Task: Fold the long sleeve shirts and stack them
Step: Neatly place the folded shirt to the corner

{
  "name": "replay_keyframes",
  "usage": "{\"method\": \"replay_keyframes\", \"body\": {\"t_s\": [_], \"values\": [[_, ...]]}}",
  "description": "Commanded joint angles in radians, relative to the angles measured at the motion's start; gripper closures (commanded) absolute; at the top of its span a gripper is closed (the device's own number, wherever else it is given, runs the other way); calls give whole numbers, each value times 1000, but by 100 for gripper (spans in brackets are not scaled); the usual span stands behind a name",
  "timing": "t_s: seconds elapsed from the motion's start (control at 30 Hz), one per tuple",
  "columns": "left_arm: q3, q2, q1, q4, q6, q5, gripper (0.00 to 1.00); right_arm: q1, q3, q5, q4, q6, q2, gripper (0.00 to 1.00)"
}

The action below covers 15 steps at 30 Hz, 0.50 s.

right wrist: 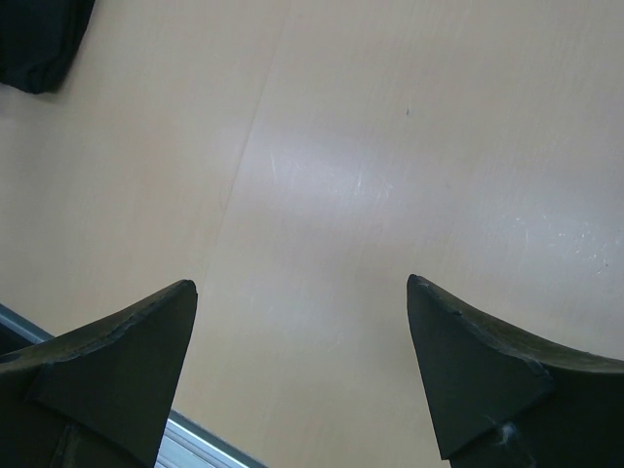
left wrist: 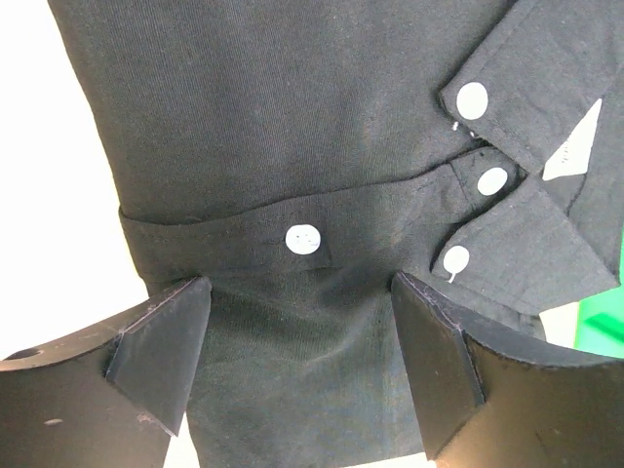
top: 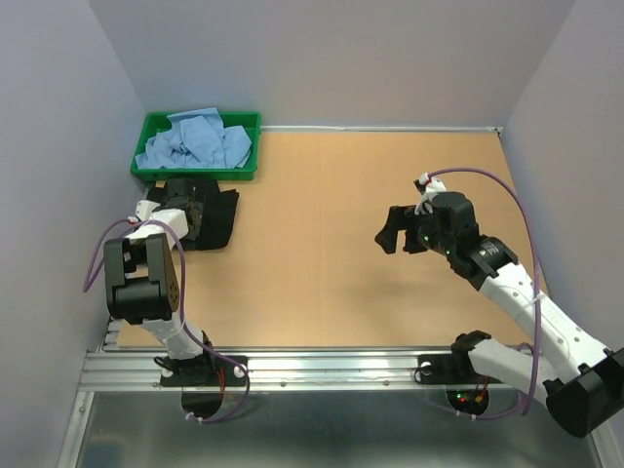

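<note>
The black long sleeve shirt [top: 216,216] lies folded on the table just in front of the green tray. In the left wrist view its dark cloth [left wrist: 292,127] fills the frame, with small pale buttons [left wrist: 303,239] and the collar at the right. My left gripper [top: 190,207] is right over it, open, with cloth between the fingers [left wrist: 161,341]. The light blue shirts [top: 195,141] are piled crumpled in the tray. My right gripper [top: 395,236] is open and empty above bare table at the right; a corner of the black shirt [right wrist: 39,39] shows far off in its view.
The green plastic tray [top: 148,168] stands at the back left against the wall. Grey walls close in the left, back and right. A metal rail [top: 322,369] runs along the near edge and also shows in the right wrist view [right wrist: 195,444].
</note>
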Motion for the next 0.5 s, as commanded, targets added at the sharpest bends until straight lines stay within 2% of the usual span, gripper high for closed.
{"method": "replay_keyframes", "body": {"t_s": [0.0, 0.2, 0.37, 0.47], "values": [[13, 63, 30, -20, -21, 46, 14, 10, 22, 15, 11, -21, 9, 7], [41, 66, 94, -11, -40, 72, 14, 9, 26, 23, 9, -28, 14, 8], [73, 56, 96, -3, -12, 86, 12, 9, 37, 44, 8, -34, 12, 8], [70, 33, 96, 6, -6, 141, 9, 10, 45, 57, 3, -35, 0, 8]]}}
